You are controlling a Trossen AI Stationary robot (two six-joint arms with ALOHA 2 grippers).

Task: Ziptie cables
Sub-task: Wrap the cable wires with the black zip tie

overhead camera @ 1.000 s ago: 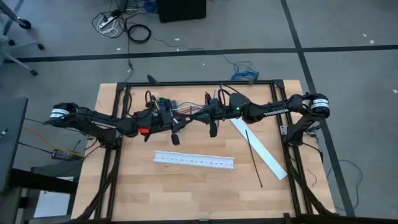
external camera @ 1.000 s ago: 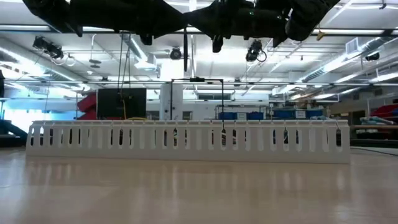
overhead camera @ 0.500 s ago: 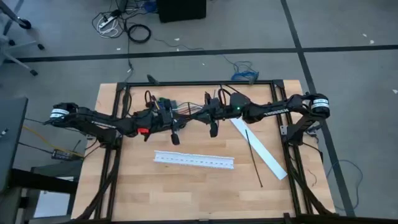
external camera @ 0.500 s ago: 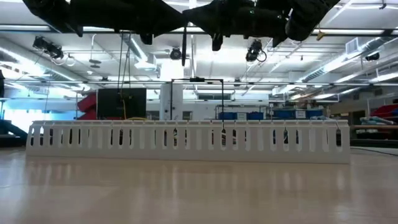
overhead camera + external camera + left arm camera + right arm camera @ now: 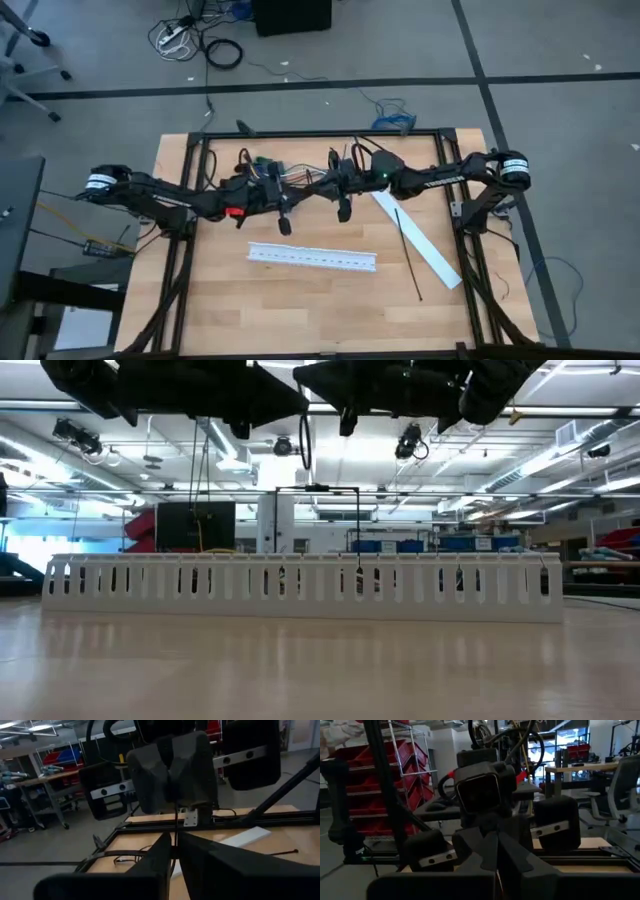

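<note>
Both arms reach level over the far half of the table, tips facing each other. My left gripper (image 5: 298,188) (image 5: 175,851) and my right gripper (image 5: 324,184) (image 5: 496,857) are both shut. One thin black strap, with a loop hanging from it, spans the short gap between them; in the left wrist view it shows as one thin dark strand (image 5: 175,822). The ziptie (image 5: 408,255) (image 5: 280,853), a thin black strap, lies untouched at the right. Its far part rests on a flat white strip (image 5: 430,255), its near end on the wood. My left gripper pinches the thin strand (image 5: 175,839) between its two fingertips, coming level from the table's left. The strand is clear of the table and runs straight ahead toward the other gripper. My right gripper comes level from the table's right, and the strand reaches its fingertips (image 5: 176,810). Its own fingers hide the place of contact, so the part it has cannot be told.
A long white slotted channel (image 5: 312,257) (image 5: 300,588) lies across the middle of the table, nearer than both grippers. A black metal frame (image 5: 320,135) runs around the table's edges. Bare wood lies nearer than the channel.
My left arm has gone a little toward the table's right, closer to my right gripper. The channel and the ziptie have stayed where they were.
</note>
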